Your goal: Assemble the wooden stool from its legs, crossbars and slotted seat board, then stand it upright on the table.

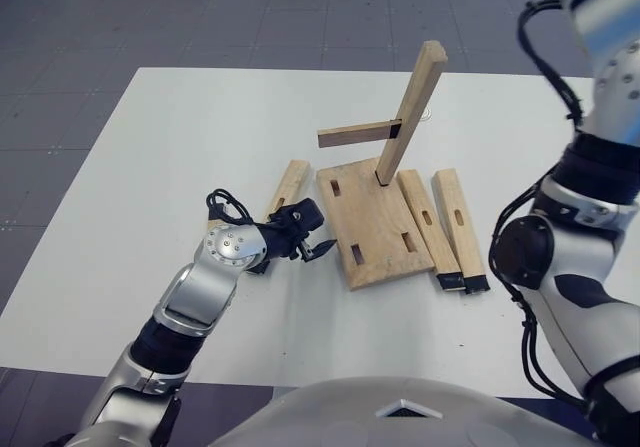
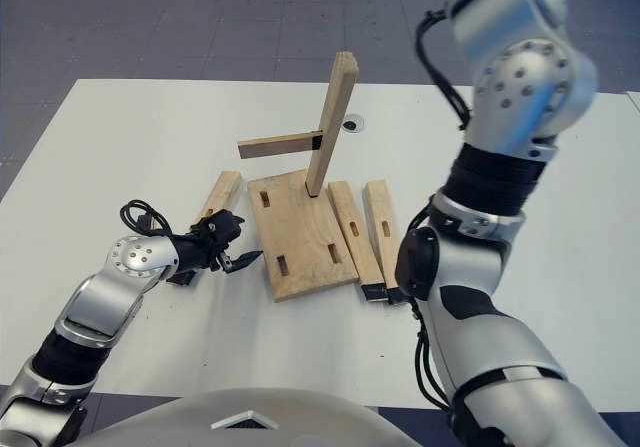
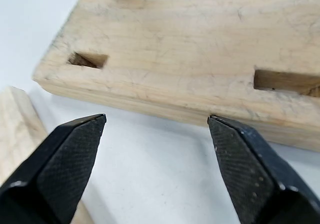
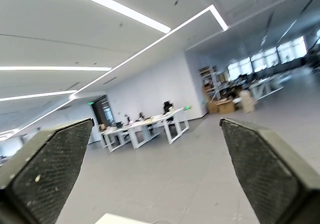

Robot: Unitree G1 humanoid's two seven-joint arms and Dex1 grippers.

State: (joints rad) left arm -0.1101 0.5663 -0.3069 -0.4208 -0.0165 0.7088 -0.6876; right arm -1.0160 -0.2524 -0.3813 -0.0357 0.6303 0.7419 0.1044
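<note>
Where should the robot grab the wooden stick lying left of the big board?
Best around the middle of the loose leg, pinching its two long sides from straight above. It lies flat on the table, so those sides are free, and the open left gripper is right beside it.

The right tool [image 4: 156,124] faces out into a large room, its two dark, textured fingers [image 4: 50,169] spread wide apart. Past them lie a grey floor [image 4: 200,184] and white desks [image 4: 145,129] by the far wall. Long light strips [image 4: 110,13] cross the ceiling, with bright windows [image 4: 265,58] off to one side.
</note>
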